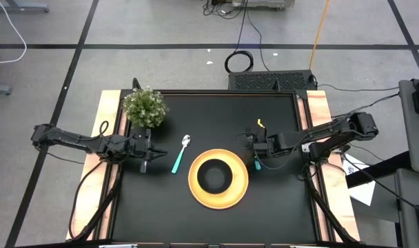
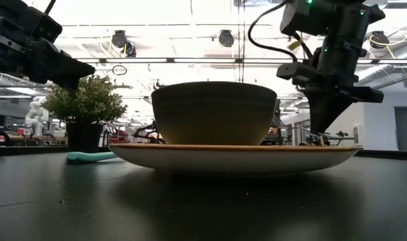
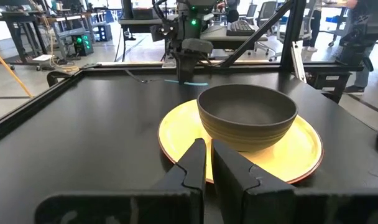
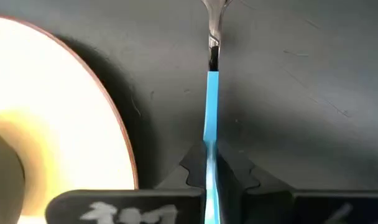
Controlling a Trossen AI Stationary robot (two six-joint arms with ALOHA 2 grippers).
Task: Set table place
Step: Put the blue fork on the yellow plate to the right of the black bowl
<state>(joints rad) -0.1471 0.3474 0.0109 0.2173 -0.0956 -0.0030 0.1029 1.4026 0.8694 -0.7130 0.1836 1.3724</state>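
A round yellow plate [image 1: 218,180] lies on the black table [image 1: 278,207] with a black bowl [image 1: 213,173] standing in it. A teal-handled spoon [image 1: 180,155] lies flat on the table left of the plate. My right gripper [image 1: 256,156] stands just right of the plate, pointing down, shut on the teal-handled fork [image 4: 212,106]. My left gripper [image 1: 145,156] is shut and empty left of the spoon, level above the table; its fingers [image 3: 195,167] point toward the plate [image 3: 176,134]. My right gripper pinches the fork's teal handle [image 4: 209,146] between its two fingers, which come from above and point down. The handle runs out ahead of the fingers to the metal neck [image 4: 214,37]. The fork lies level at the table top; whether it rests on it I cannot tell.
A small bushy potted plant [image 1: 145,107] stands at the table's far left corner, just behind my left gripper. Wooden strips [image 1: 106,138] run along both short sides. Bare table top lies in front of the plate, toward the near edge.
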